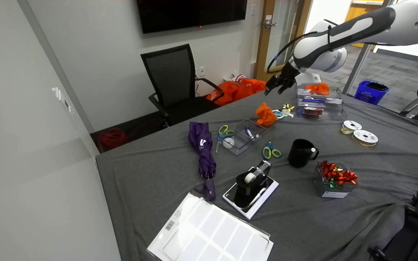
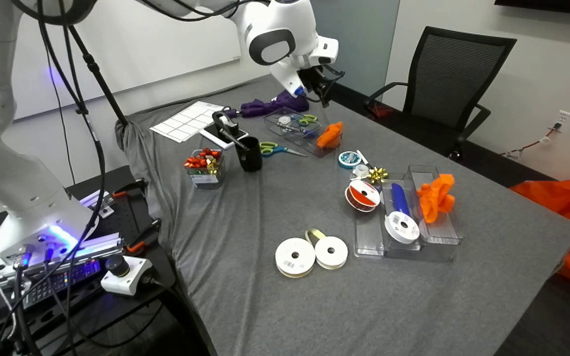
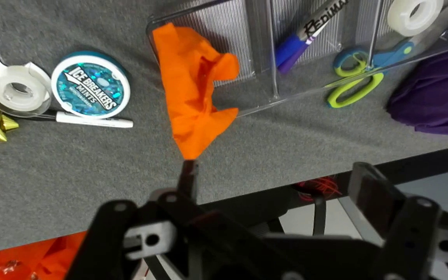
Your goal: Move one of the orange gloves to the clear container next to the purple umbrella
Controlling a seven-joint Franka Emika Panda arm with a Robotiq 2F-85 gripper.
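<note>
1. Orange glove [image 3: 187,77], crumpled, lies in an end compartment of the clear container [image 3: 231,39] at the upper middle of the wrist view. Its lower tip reaches past the container's rim in the frame.
2. Over the bench [image 1: 151,170], the hand [image 3: 278,182] is spread wide and grips nothing. It enters from the bottom of the wrist view, where one of its fingers [image 3: 188,181] shows right below the glove's tip; both exterior views show it above the glove and apart from it.
3. A purple umbrella [image 1: 201,145] lies left of centre in an exterior view, with scissors [image 1: 222,136] between it and the container.
4. Markers [image 3: 291,50] lie in the middle compartment in the wrist view; a tape roll [image 3: 397,17] is at the upper right.
5. A second orange glove [image 2: 433,198] sits in another clear tray [image 2: 368,240] at the right of an exterior view.
6. At left in the wrist view, a mint tin [image 3: 91,85] is just beside a tape dispenser [image 3: 0,66], with a white pen [image 3: 91,119] along its lower edge.
7. A black mug [image 1: 298,154] stands right of centre in an exterior view, near a box [image 1: 334,192] of red bows [image 1: 339,174].
</note>
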